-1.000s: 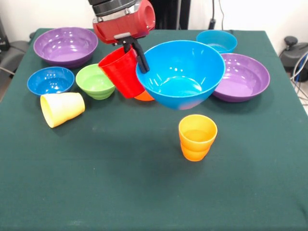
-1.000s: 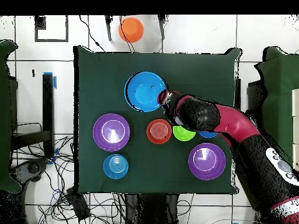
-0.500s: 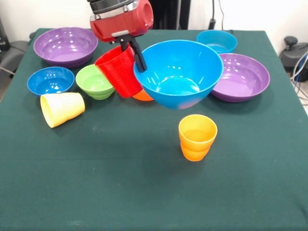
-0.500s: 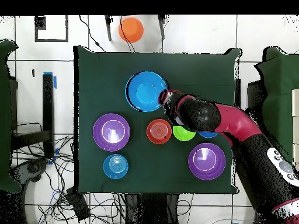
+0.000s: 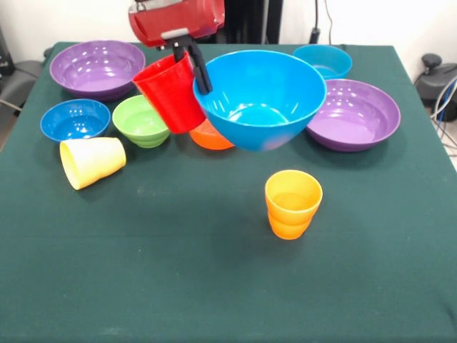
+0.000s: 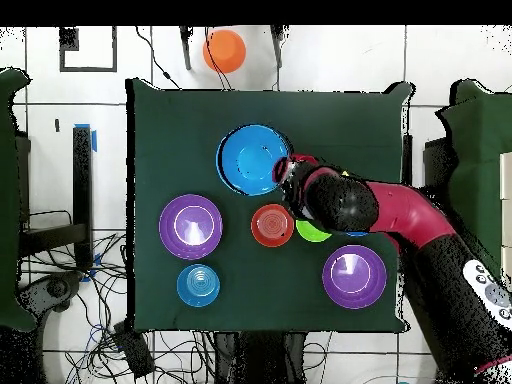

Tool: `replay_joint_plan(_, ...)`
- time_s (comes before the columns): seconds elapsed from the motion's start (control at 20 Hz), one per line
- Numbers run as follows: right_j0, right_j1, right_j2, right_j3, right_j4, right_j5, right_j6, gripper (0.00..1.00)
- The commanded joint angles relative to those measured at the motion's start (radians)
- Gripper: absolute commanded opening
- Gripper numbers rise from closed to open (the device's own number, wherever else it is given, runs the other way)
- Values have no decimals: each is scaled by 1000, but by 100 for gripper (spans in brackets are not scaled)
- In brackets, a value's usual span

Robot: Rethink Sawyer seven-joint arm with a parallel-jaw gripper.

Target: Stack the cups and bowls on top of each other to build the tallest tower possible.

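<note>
1. Lifted higher than a moment ago, the gripper [image 5: 191,63] now carries the large blue bowl [image 5: 260,98] and the red cup [image 5: 170,93] clear above the table [image 5: 143,271], and the small orange bowl [image 5: 211,136] under them has come more into sight.
2. Its black fingers [image 5: 200,71] are closed where the cup's rim and the bowl's rim meet, one finger inside the bowl and one inside the cup, so both seem to hang from a single pinch. The bowl tilts forward and the cup leans outward.
3. My worry: one pinch on two glossy rims looks thin. A quick swing could let the wide bowl pivot or slip out and drop onto the orange bowl or the green bowl [image 5: 141,120] below.
4. The cup could peel away on its own and roll, like the yellow cup [image 5: 93,161] already lying on its side.
5. No tower stands yet; the orange cup [image 5: 293,204] is upright and alone in front. Setting a tilted bowl onto something that narrow could tip it over.
</note>
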Motion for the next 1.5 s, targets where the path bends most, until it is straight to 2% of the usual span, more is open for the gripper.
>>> replay_joint_plan(0.05, 0, -88, 18, 148, -62, -101, 18, 0)
replay_joint_plan(0.45, 21, -125, -21, 200, -67, -188, 59, 0)
replay_joint_plan(0.8, 77, -156, -74, 193, -57, -181, 69, 0)
replay_joint_plan(1.2, 74, -134, -70, 172, -51, -178, 50, 0)
replay_joint_plan(1.5, 113, -136, -110, 164, -69, -199, 69, 0)
